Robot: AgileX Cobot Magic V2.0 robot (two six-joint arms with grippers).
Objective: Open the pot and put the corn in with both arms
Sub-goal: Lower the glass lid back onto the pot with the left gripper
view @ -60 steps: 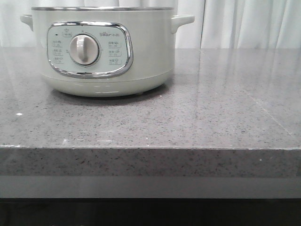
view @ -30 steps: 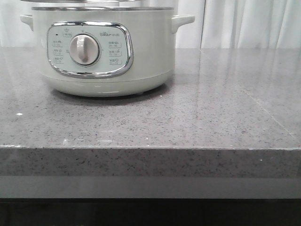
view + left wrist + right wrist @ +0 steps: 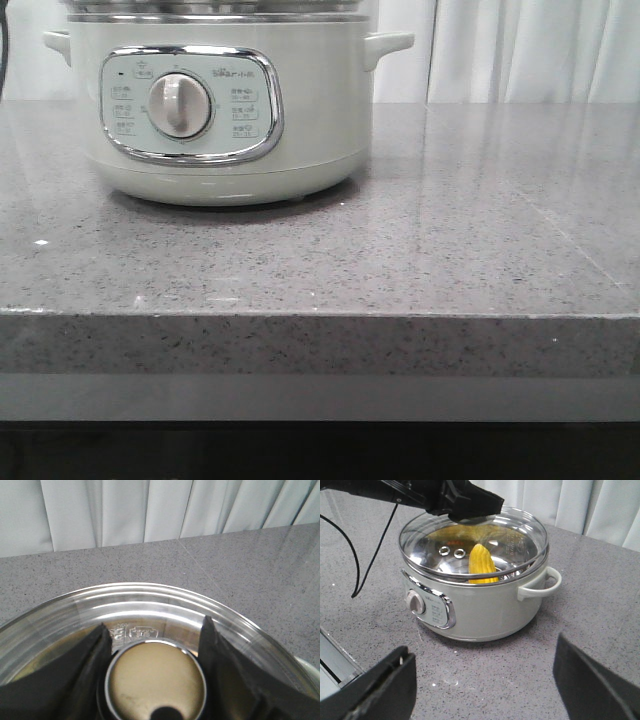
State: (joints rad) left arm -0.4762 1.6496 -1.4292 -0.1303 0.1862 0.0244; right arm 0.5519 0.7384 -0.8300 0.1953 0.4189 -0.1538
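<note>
Inside round pot [image 3: 485,615], ridged yellow corn [image 3: 481,563], under glass lid [image 3: 520,542]

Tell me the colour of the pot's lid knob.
The lid knob is dull gold-beige, clearest in the left wrist view.

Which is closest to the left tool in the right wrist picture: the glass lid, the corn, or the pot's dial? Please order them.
1. Glass lid: the left tool grips its knob from the side.
2. Corn: just below, inside the pot.
3. Dial: lowest, on the pot's front wall.
</note>
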